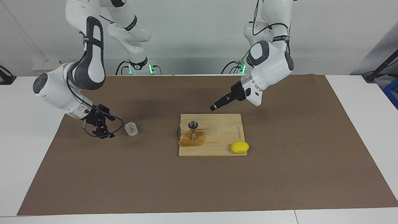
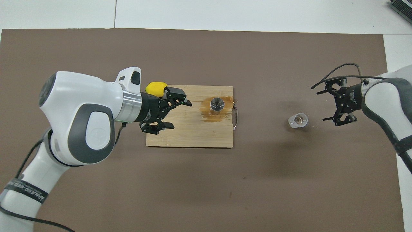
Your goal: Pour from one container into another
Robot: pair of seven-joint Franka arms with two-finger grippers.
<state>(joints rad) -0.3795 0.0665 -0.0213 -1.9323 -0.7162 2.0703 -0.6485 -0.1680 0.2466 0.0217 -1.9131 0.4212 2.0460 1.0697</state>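
The small clear glass cup (image 1: 131, 128) (image 2: 298, 120) stands upright on the brown mat toward the right arm's end of the table. My right gripper (image 1: 110, 127) (image 2: 321, 106) hangs low beside it, open, a short gap away from it. The steel jigger (image 1: 193, 129) (image 2: 217, 104) stands upright on the wooden board (image 1: 217, 146) (image 2: 193, 135), in a brown wet patch. My left gripper (image 1: 213, 108) (image 2: 180, 115) is open and empty, raised over the board, apart from the jigger.
A yellow lemon (image 1: 239, 147) (image 2: 155, 88) lies at the board's corner farthest from the robots, toward the left arm's end. The board has a metal handle (image 1: 178, 134) on the side toward the cup. Brown mat (image 1: 199, 186) covers the table's middle.
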